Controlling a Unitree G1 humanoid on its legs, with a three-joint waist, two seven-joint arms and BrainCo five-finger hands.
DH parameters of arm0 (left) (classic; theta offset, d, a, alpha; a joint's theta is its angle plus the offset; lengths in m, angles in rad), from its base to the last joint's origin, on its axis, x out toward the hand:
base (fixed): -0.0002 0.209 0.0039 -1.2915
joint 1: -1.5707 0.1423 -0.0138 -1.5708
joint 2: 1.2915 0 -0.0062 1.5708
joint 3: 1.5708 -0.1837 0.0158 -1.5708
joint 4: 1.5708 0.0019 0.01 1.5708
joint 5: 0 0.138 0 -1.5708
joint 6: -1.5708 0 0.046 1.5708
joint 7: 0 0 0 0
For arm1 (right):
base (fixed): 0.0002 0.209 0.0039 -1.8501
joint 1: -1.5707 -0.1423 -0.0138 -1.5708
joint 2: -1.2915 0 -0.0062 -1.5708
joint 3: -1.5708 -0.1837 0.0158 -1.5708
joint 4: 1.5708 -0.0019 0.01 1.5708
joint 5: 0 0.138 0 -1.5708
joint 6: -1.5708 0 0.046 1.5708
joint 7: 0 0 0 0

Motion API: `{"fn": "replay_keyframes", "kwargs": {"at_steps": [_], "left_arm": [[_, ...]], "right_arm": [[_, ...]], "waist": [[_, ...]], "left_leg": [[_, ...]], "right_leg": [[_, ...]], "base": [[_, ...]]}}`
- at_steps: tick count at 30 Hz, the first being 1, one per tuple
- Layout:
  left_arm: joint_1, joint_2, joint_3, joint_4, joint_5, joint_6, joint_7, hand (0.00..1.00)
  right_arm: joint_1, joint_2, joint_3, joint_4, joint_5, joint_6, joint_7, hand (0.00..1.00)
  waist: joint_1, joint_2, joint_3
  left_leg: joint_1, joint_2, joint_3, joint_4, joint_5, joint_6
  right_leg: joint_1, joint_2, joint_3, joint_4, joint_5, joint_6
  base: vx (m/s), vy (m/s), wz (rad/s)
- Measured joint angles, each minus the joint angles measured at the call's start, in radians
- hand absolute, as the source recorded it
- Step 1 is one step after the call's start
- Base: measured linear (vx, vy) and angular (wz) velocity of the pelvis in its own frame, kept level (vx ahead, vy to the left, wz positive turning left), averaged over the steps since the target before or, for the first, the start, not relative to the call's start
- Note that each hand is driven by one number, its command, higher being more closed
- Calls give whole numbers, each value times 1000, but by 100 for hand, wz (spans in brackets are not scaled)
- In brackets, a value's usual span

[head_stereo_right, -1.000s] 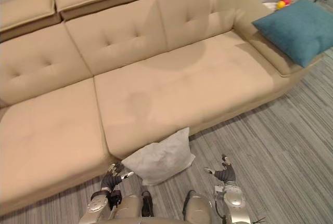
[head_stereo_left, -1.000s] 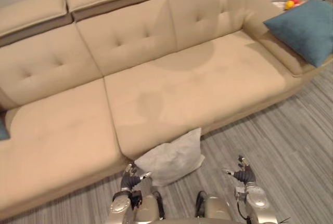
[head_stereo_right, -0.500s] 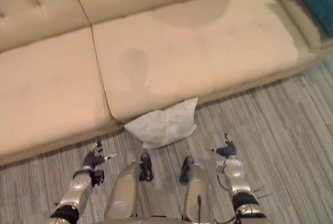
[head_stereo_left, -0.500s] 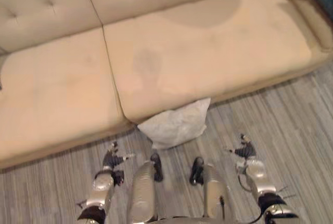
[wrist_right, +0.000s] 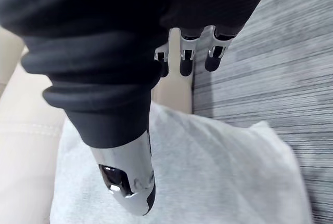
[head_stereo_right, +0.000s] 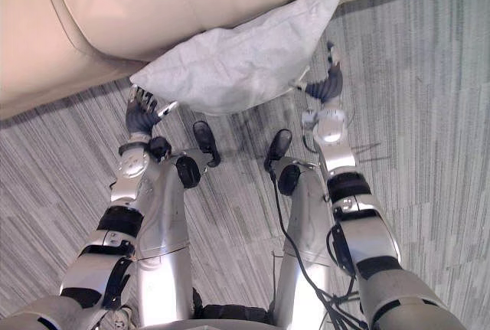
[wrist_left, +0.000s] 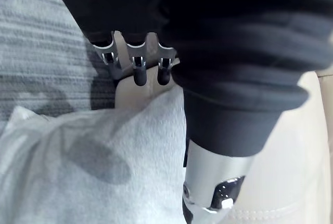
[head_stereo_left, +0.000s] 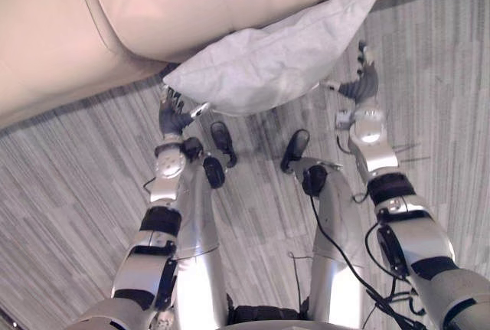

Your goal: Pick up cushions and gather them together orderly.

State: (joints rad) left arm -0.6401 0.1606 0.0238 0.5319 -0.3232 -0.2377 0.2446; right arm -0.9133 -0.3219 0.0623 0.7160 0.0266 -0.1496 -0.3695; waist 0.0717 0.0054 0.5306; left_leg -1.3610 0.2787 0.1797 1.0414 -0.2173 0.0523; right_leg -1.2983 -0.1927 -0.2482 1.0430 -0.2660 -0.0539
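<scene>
Beige leather of the sofa [head_stereo_left: 115, 8] spans the far side, above grey striped carpet [head_stereo_left: 69, 192]. On that floor, against the sofa's front edge, lies a pale grey-white cushion [head_stereo_left: 268, 54]. Its long axis runs along the sofa front on a slant, with the nearer corner pointing at the robot's left and the farther corner at its right. The left hand [head_stereo_left: 172, 115] sits just beside the near corner and the right hand [head_stereo_left: 361, 81] beside the cushion's right edge. Both have their fingers loosely spread and hold nothing.
</scene>
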Motion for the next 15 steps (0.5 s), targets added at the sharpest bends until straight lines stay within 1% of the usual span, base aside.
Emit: {"fn": "replay_keyframes", "kwargs": {"at_steps": [2, 3, 6, 7, 10, 11, 12, 15], "left_arm": [[-34, -11, -17, -35, 0, -5, 31, 0], [-65, -17, -22, -47, 0, -7, 53, 100], [-124, -22, -34, -61, 1, -7, 102, 100], [-147, -22, -35, -64, 1, -6, 130, 100], [-165, -18, -35, -67, 1, -4, 159, 100], [-166, -11, -35, -73, 2, -4, 175, 100], [-166, -7, -35, -74, 2, -3, 178, 100], [-165, -5, -46, -109, 3, 4, 197, 100]], "right_arm": [[-64, 7, 19, 0, 0, 1, -15, 0], [-96, 14, 18, 0, 0, 4, -32, 100], [-136, 32, 19, 1, 0, 5, -68, 100], [-149, 46, 18, -13, 1, 7, -87, 100], [-148, 61, 18, -66, 2, 24, -108, 100], [-148, 62, 19, -82, 1, 28, -111, 100], [-144, 62, 19, -98, 2, 32, -111, 100], [-107, 63, 19, -176, 2, 32, -109, 100]], "waist": [[0, 0, 0], [0, 0, 0], [-1, 0, 0], [-2, 0, 0], [-5, 0, 0], [-5, 0, 0], [-8, 0, -1], [-13, 0, -1]], "left_leg": [[-45, 0, -14, 27, -2, 0], [-75, 1, -18, 36, -5, -6], [-125, 1, -23, 52, -3, -6], [-142, 4, -27, 59, -1, -9], [-155, 12, -30, 76, 1, -11], [-158, 17, -31, 84, 4, -16], [-157, 18, -34, 87, 9, -13], [-155, 20, -41, 91, 14, -18]], "right_leg": [[-41, -4, 0, 39, -19, -1], [-72, -8, -2, 57, -28, 5], [-126, -18, -4, 92, -34, 3], [-141, -19, -7, 104, -36, -1], [-155, -18, -8, 122, -40, -7], [-157, -16, -9, 131, -41, -13], [-157, -16, -9, 136, -41, -15], [-153, -10, -9, 143, -42, -16]], "base": [[-90, -65, 18], [-100, -52, 13], [-94, -22, 12], [-60, -4, 8], [-28, 2, 0], [-25, 8, -3], [0, 0, 0], [-7, 2, -2]]}}
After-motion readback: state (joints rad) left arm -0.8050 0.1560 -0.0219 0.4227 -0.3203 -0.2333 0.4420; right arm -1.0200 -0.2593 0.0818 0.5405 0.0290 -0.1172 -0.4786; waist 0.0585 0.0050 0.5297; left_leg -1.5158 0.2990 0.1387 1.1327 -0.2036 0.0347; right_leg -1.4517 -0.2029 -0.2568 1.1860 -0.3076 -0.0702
